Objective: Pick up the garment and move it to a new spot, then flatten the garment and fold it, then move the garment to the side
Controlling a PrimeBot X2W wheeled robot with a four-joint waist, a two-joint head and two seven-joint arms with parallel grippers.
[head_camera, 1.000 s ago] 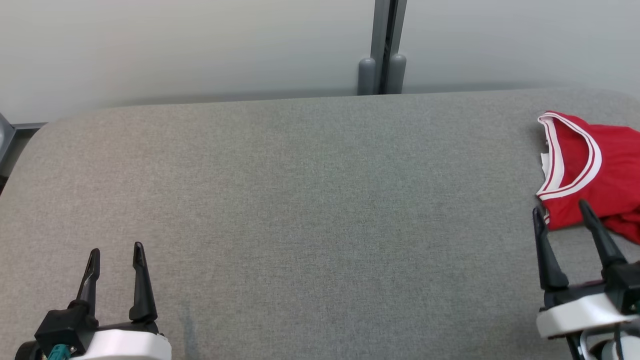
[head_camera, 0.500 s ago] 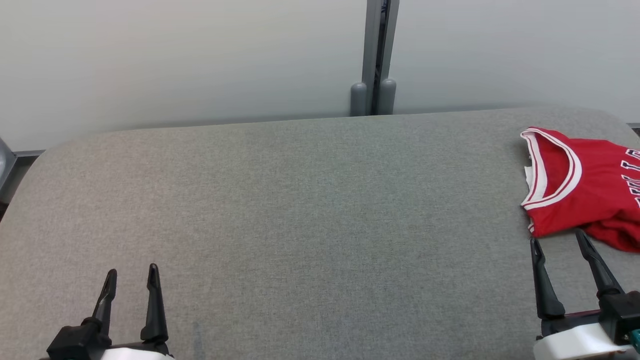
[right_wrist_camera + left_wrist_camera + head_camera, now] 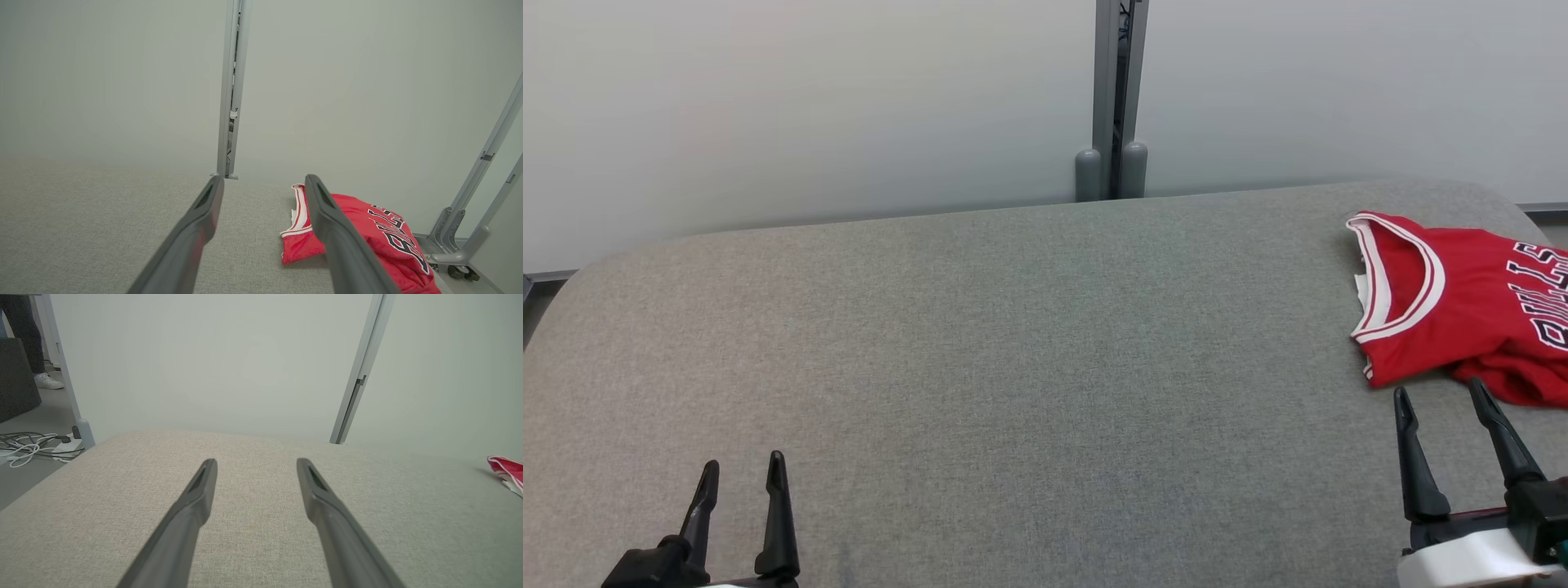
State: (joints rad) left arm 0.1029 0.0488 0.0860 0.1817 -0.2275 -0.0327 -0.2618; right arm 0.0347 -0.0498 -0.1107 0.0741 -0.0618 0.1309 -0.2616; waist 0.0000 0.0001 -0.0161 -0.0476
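1. Since a second ago the head camera has swung, not the things: the jersey point(image 3: 1462, 327) sits further into frame, its black lettering now partly showing, and both claws sit lower.
2. The jersey is red, smooth knit, with a white-and-red banded round neck. It lies rumpled near the table's point(image 3: 1013, 343) far right corner, neck toward the middle, hem bunched.
3. The table is covered in grey woven cloth with a fine grain, and its corners are rounded.
4. The right claw point(image 3: 1438, 388) stands open, its two long, dark, tapered fingers spread and nothing between them. Its tips look just beside the jersey's near edge, but hover well above it; they do not touch.
5. The left claw point(image 3: 743, 461) is open too, holding nothing, over bare cloth at the near left, well apart from the jersey.
6. A pale matte wall point(image 3: 809, 106) runs behind the table, split by a slim grey metal post point(image 3: 1112, 98) with two rounded feet.
7. In the left wrist view, white and dark cables point(image 3: 28, 443) lie tangled on the floor past the table's edge, and a white shoe point(image 3: 48, 381) stands beyond them.
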